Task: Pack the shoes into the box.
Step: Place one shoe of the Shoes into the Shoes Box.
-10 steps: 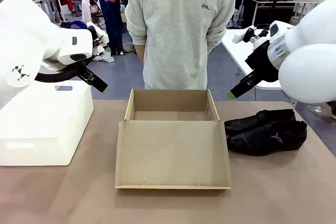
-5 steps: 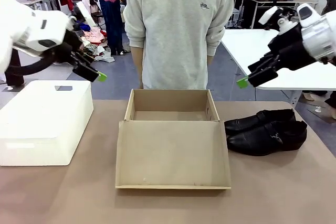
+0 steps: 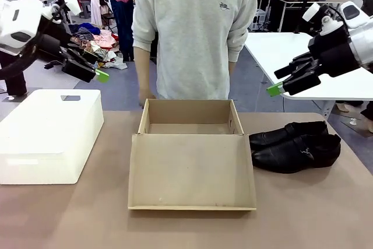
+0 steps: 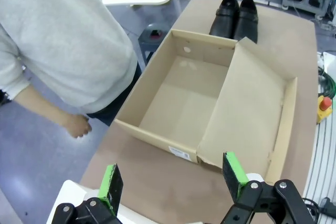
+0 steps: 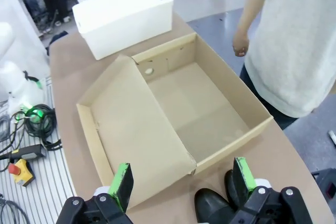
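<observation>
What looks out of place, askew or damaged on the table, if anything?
Nothing stands out. The box sits square and open, its lid folded flat toward the robot, no tears visible. The shoes lie neatly side by side on the table right of it.

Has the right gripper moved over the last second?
Yes. The right gripper has risen and drawn back toward the picture's right, away from the far right corner of the cardboard shoebox, which lies where it was.
</observation>
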Available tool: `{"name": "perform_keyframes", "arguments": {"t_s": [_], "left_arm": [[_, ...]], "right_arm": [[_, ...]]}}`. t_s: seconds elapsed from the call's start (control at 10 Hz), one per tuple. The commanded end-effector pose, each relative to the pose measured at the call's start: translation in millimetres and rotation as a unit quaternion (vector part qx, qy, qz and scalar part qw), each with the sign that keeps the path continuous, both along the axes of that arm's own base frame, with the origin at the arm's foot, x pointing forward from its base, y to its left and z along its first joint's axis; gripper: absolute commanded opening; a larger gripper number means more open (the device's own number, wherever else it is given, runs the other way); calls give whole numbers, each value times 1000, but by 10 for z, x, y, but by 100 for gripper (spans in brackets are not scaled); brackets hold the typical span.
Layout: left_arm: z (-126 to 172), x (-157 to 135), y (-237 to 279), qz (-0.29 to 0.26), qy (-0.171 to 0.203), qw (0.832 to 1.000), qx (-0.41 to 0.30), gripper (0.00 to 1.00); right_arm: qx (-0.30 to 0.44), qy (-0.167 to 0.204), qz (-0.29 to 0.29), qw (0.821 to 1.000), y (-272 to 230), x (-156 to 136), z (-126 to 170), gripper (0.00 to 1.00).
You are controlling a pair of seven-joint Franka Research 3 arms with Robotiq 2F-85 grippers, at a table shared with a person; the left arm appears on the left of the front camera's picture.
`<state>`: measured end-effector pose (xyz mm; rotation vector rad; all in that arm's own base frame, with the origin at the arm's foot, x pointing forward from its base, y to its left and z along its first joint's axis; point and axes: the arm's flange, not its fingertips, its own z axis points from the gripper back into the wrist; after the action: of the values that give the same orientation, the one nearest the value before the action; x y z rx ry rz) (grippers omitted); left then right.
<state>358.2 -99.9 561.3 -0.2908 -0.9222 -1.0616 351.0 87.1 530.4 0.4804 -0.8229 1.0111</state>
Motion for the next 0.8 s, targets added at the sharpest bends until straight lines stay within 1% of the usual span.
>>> {"name": "perform_keyframes", "arguments": {"t_s": [0.0, 0.1, 0.2, 0.3, 0.7], "left_arm": [[-130, -47, 51, -21, 2, 1000, -14, 100], [-135, -45, 49, -19, 3, 1000, -13, 100], [-148, -45, 55, 0, 2, 1000, -14, 100], [-11, 4, 22, -4, 3, 1000, -8, 100], [-11, 4, 22, -4, 3, 1000, -8, 100]], "right_arm": [[24, -1, 33, 999, -44, 75, 0, 100], [25, 1, 35, 999, -45, 73, -3, 100], [25, 5, 29, 999, -50, 58, -2, 100], [14, 4, 16, 1000, -7, -5, 0, 100], [14, 4, 16, 1000, -7, -5, 0, 100]]}}
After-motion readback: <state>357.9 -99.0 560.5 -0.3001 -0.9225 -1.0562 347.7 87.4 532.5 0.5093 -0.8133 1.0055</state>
